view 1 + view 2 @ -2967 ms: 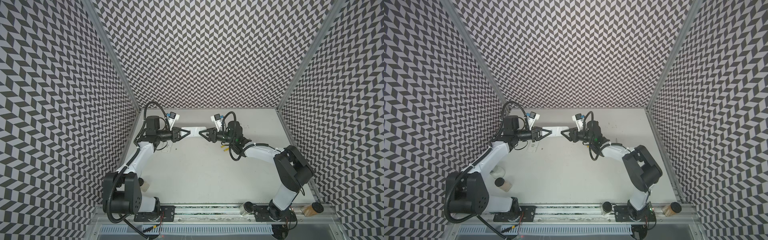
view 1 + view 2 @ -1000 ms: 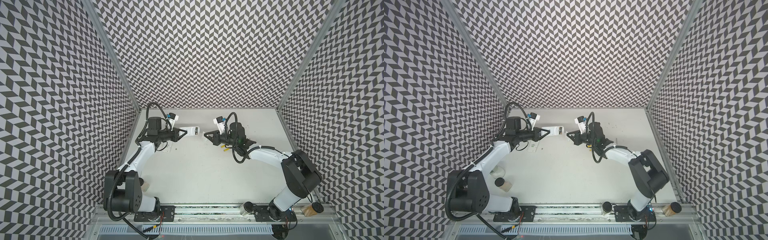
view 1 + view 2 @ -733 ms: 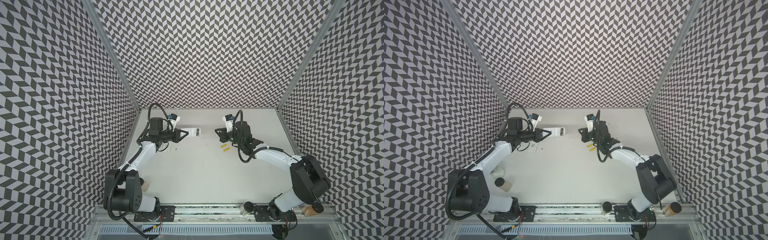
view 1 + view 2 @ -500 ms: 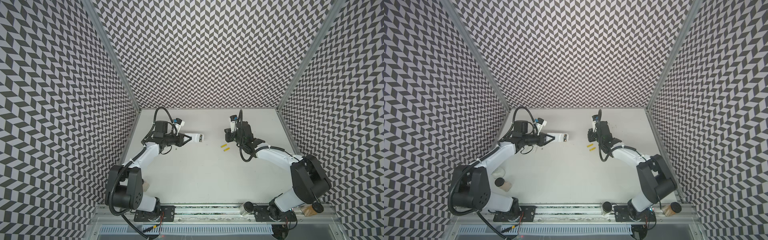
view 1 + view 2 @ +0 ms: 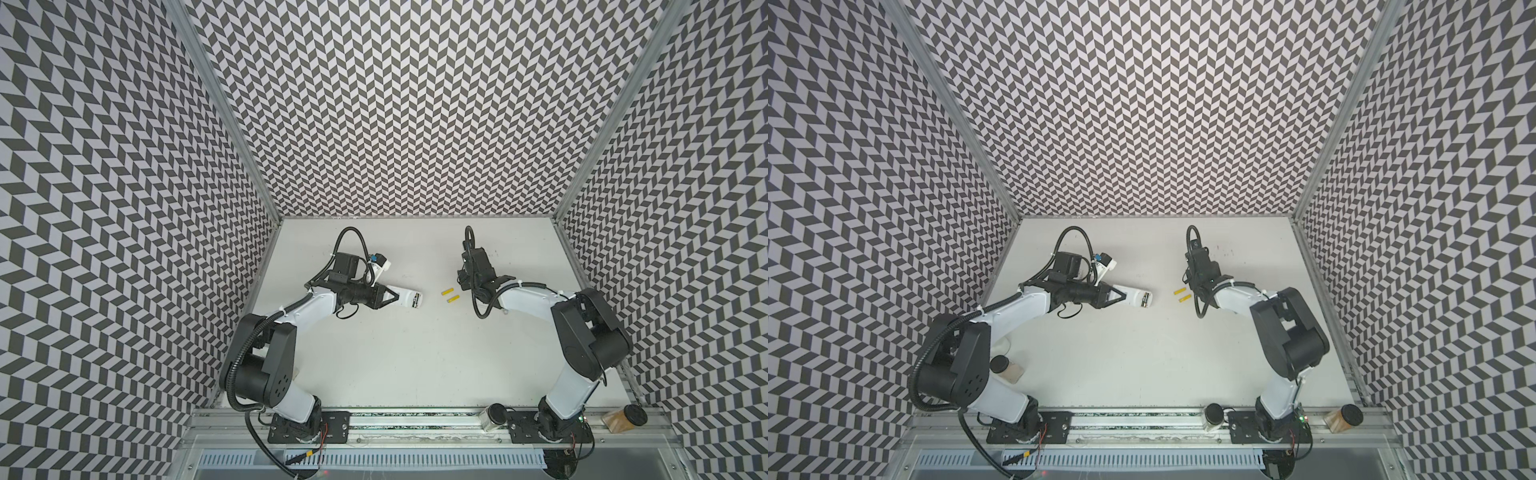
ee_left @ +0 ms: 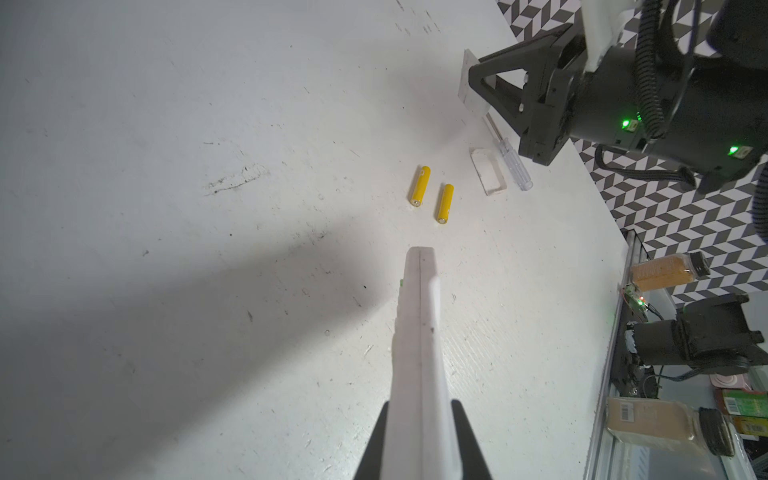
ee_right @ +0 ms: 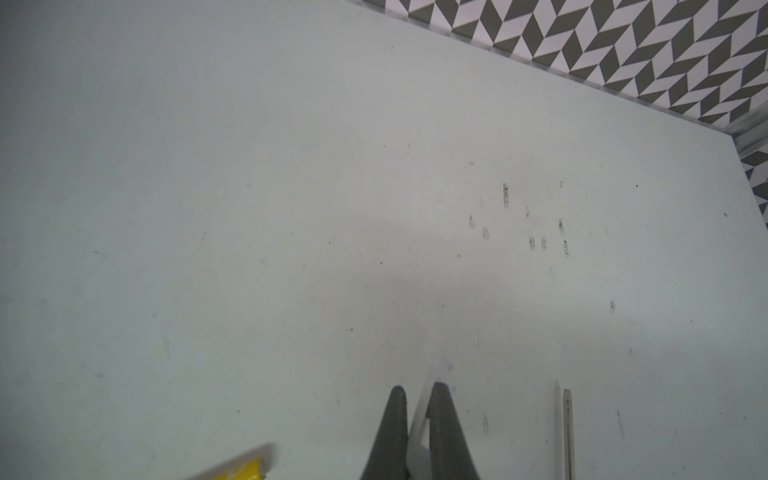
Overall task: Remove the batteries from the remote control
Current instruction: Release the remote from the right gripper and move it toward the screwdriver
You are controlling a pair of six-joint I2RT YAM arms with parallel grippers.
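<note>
The 2 yellow batteries lie on the white worktop, side by side and nearly parallel with a small gap between them. They are bright yellow thin cylinders with silver ends. In both top views they sit between the 2 arms. Just beside them is the free end of the white remote control, which hangs above the worktop. In a top view that end shows dark shapes with a glint of gold, too small to make out. The left hand is clamped on the remote's other end. On the batteries' far side lie a small clear block and a screwdriver with a clear handle. The right hand is pinched together on a thin pale plate.
</note>
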